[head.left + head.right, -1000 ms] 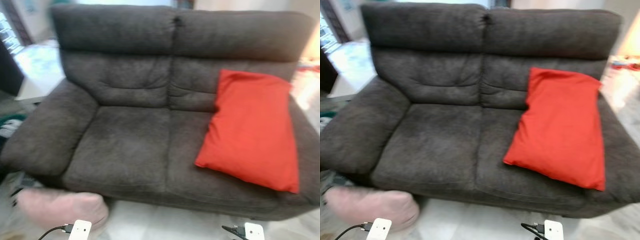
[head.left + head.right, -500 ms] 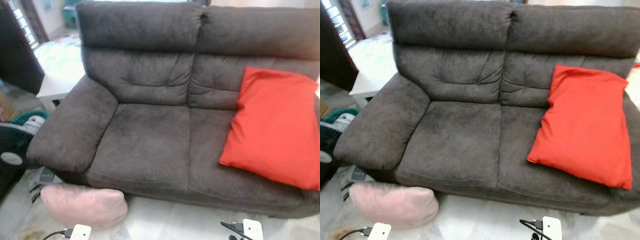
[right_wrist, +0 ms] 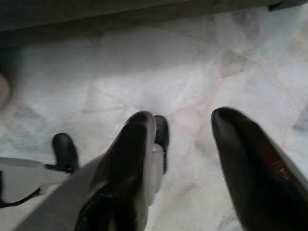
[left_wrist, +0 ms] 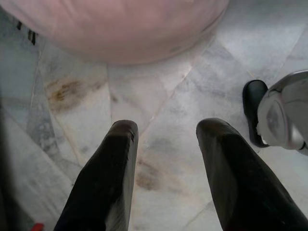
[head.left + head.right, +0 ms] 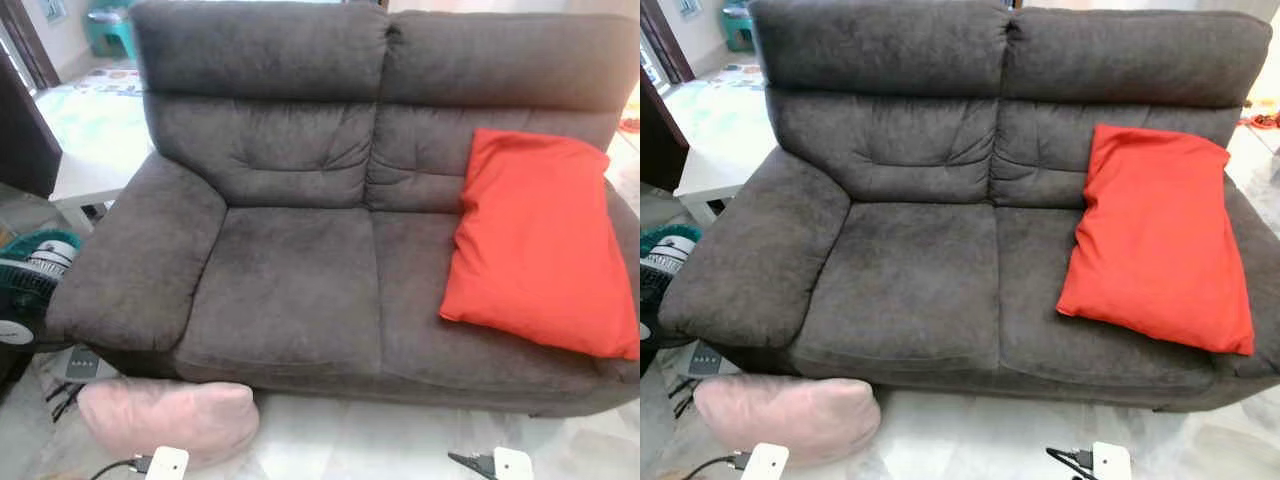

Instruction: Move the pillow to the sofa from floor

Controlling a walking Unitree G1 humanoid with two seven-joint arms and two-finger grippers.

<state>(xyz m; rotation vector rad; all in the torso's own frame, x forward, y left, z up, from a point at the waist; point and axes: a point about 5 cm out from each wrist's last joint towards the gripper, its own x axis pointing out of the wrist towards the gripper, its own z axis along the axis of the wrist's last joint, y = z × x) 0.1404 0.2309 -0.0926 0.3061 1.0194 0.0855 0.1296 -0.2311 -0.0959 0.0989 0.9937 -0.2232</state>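
Nearest me, my left gripper (image 4: 166,132) hangs over the marble floor (image 4: 159,96) with its fingers spread apart and nothing between them; my right gripper (image 3: 190,125) is likewise parted and empty above the tiles. Just ahead of the left one I see the pink pillow (image 5: 168,420), lying on the floor against the front of the sofa (image 5: 290,290), below its left armrest. Farther back, a red cushion (image 5: 540,240) leans on the right seat. A fan (image 5: 25,285) stands left of the sofa.
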